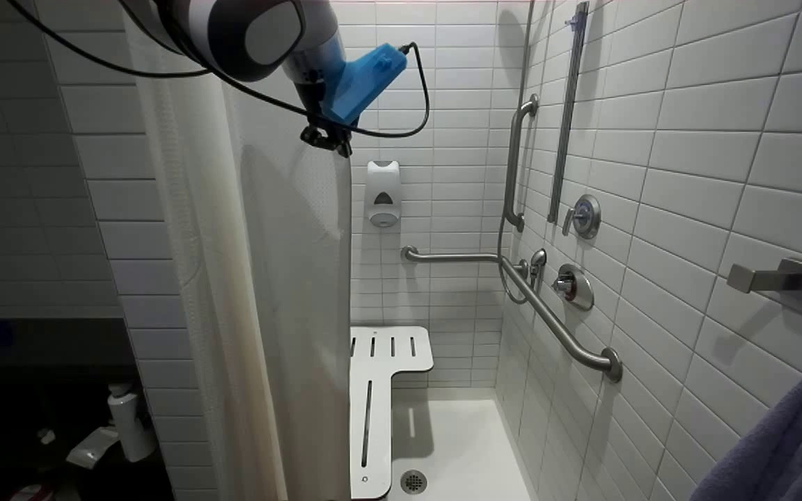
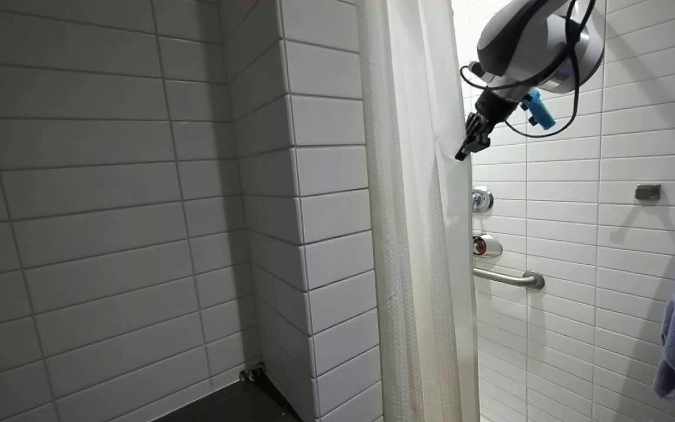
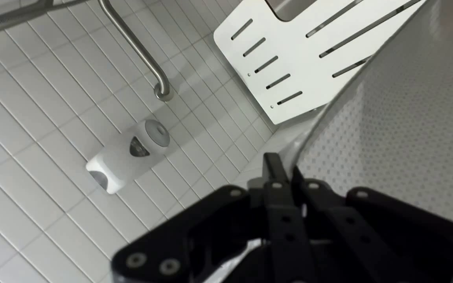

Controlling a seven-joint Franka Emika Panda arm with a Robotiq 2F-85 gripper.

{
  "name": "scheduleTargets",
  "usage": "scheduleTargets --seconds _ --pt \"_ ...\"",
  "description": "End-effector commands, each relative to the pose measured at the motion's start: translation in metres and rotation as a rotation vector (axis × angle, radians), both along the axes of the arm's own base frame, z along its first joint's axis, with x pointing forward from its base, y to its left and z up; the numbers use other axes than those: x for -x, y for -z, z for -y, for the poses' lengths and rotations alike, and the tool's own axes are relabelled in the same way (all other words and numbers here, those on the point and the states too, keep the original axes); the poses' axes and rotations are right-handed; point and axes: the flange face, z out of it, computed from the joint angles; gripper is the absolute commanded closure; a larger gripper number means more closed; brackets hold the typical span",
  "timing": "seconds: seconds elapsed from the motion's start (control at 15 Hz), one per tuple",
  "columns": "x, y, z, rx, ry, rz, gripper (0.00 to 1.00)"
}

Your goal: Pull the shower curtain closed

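Note:
The off-white shower curtain (image 1: 296, 278) hangs in vertical folds at the left side of the shower opening. It also shows in an exterior view (image 2: 413, 234), beside the tiled wall corner. My gripper (image 1: 342, 149) is high on the curtain's free edge; it also shows there in an exterior view (image 2: 462, 155). In the wrist view, the gripper (image 3: 287, 167) has its fingers close together, with the edge of the curtain (image 3: 407, 125) pinched between them. The curtain spreads to the right of the fingers. The curtain's top and its lower end are out of view.
A white slatted seat (image 1: 411, 351) is behind the curtain. A soap dispenser (image 1: 383, 195) and grab bars (image 1: 561, 323) are on the tiled walls. A robe hook (image 1: 777, 278) and purple towel (image 1: 791, 438) are at the right. A white bottle (image 1: 129, 424) stands at lower left.

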Motion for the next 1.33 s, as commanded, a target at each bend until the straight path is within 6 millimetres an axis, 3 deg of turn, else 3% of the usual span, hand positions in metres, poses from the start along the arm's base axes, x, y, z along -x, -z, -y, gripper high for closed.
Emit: scheduleTargets --seconds 0.0,0.53,1.27 --pt "0.024 0.011 0.030 -0.023 0.114 -0.011 1.00" --pt "0.052 0.009 0.094 -0.095 0.241 0.008 1.00" --pt "0.089 0.017 0.148 -0.242 0.388 0.063 1.00"
